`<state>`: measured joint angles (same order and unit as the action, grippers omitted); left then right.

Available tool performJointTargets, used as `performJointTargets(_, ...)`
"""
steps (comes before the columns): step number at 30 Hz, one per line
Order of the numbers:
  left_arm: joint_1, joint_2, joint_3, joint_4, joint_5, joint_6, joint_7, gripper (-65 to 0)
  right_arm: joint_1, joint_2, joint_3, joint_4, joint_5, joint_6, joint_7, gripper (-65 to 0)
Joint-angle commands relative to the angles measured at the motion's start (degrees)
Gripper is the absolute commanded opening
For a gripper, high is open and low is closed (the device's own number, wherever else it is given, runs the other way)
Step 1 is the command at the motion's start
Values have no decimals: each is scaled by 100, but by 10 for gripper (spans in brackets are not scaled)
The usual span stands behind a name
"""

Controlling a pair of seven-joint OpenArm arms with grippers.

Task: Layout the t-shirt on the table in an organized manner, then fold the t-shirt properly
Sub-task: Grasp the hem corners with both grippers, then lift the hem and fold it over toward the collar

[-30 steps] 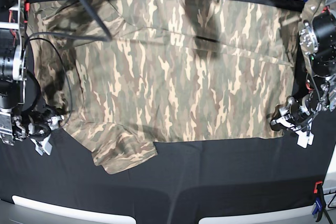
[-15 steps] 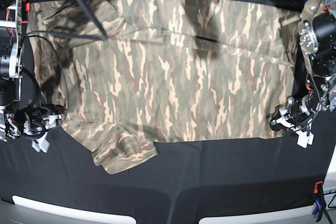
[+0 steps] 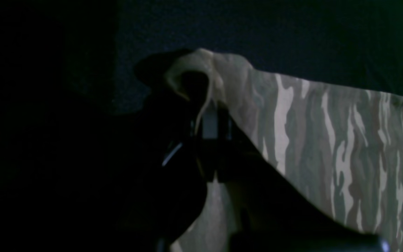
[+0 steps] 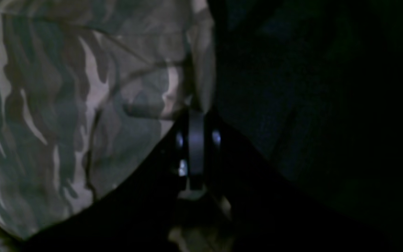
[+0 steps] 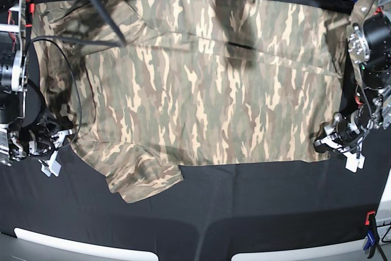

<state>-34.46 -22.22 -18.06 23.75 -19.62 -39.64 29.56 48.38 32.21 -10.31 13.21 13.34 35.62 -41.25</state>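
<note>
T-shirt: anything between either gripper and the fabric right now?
Nothing visible. The left gripper is shut on the t-shirt at its near corner, and the right gripper is pinching the edge near the sleeve. Both are already in contact with the fabric on the table.

Both arms black with silver-grey joint housings. Left gripper [image 5: 340,145] and right gripper [image 5: 47,151]: black bodies, white finger tips. Thin black cable [image 5: 72,84] loops along the right arm. Wrist views dim but show the camo fabric.
</note>
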Motion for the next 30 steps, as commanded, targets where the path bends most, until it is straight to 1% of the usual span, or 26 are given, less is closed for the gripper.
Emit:
performJointTargets(1,-142,-48,-11,61,-85,-36,-92,-650,190,109,15,68,22,39,122,-650)
performJointTargets(5,-142,-81,-11,90,-645,-36,-90,-650,190,166,15,70,15,94,605,-650)
performJointTargets(7,-142,-85,-11,227,-743,-36,-87,-650,190,267,15,87,33,323,820,-650)
performJointTargets(8,-142,-85,-11,330,-748,-36,-85,-650,188,323,15,131,76,323,868,-650)
performJointTargets(11,-142,-81,-11,699,-750,-24,-85,-650,120,511,15,420,210,323,872,-650)
performJointTargets(13,-142,-83,-11,949,-745,210,-81,-650,-31,629,15,769,376,323,852,-650)
performJointTargets(14,-142,-85,-11,1058,-745,273,-48,-650,-133,678,15,968,422,323,809,-650)
performJointTargets(18,-140,-87,-11,1316,-809,297,229,-650,-723,852,17,1788,678,295,658,-650)
performJointTargets(20,-70,-140,-11,1405,-1025,295,304,-650,-1104,942,68,2214,881,256,654,-650)
performJointTargets(22,111,-229,-11,1604,-1355,295,378,-650,-1515,1005,254,2649,964,188,654,-650)
performJointTargets(24,376,-315,-13,1904,-1609,295,518,-650,-1921,1034,586,3080,962,168,647,-650)
performJointTargets(28,1154,-385,-37,2763,-1718,297,605,-650,-2702,1029,1502,3952,964,170,540,-650)
performJointTargets(30,1598,-382,-90,3237,-1899,299,605,-650,-3088,1029,1939,4393,964,173,472,-650)
